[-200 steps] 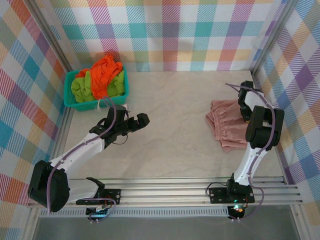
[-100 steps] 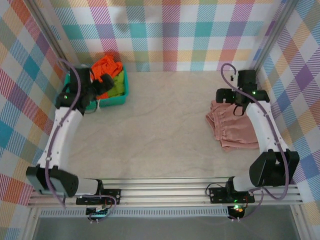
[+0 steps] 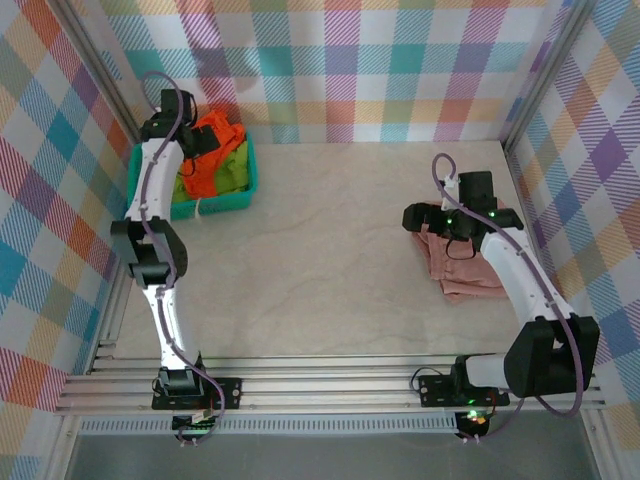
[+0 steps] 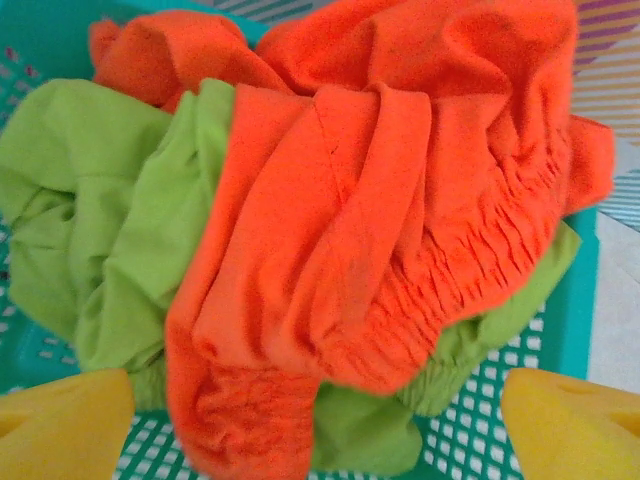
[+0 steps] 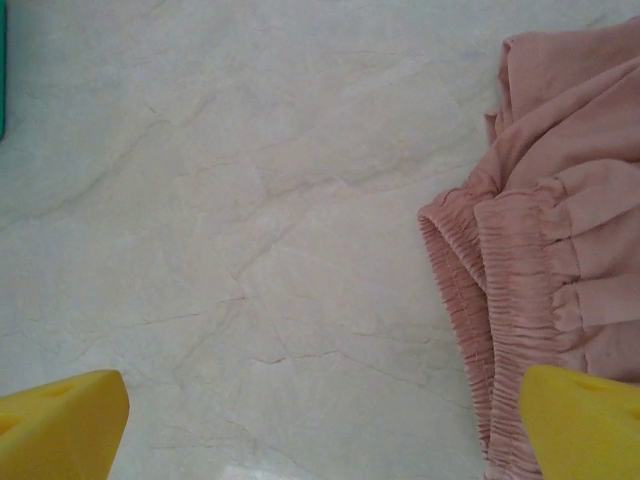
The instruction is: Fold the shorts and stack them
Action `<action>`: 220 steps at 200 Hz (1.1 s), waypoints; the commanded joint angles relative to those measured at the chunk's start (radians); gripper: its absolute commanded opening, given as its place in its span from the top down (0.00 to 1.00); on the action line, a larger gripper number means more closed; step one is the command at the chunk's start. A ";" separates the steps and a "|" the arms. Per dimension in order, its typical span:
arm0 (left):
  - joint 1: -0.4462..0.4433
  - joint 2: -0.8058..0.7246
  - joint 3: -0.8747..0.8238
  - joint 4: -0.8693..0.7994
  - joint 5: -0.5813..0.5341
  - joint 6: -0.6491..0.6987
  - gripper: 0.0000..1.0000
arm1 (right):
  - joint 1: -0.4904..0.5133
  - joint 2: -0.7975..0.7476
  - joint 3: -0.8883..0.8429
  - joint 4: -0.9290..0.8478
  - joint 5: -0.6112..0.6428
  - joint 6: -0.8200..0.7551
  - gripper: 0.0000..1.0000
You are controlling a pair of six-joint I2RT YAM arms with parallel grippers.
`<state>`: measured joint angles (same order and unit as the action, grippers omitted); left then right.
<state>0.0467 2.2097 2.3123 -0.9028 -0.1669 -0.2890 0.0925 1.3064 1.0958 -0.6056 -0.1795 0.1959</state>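
Left gripper point(image 4: 315, 420): orange shorts point(image 4: 400, 180) and green shorts point(image 4: 100, 200) blocked ahead, basket point(image 4: 577, 300) walls around. Right gripper point(image 5: 320, 425): bare table point(image 5: 250, 200) lay ahead, pink shorts point(image 5: 570, 230) rightward.

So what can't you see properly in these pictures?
Left wrist view: the lime green shorts are mostly buried under the orange shorts, so their shape is unclear.
Right wrist view: the pink shorts are cut off by the right edge.
Top view: the right arm covers part of the pink shorts.
Left wrist view: the floor of the basket is hidden by the shorts piled in it.
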 commanded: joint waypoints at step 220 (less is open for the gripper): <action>0.015 -0.171 0.160 0.015 0.024 -0.030 1.00 | 0.006 -0.114 -0.091 -0.012 -0.015 -0.006 0.00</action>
<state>0.0486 2.1418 2.4432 -0.9146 -0.1436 -0.3210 0.0933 1.2251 1.0241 -0.6136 -0.1745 0.2016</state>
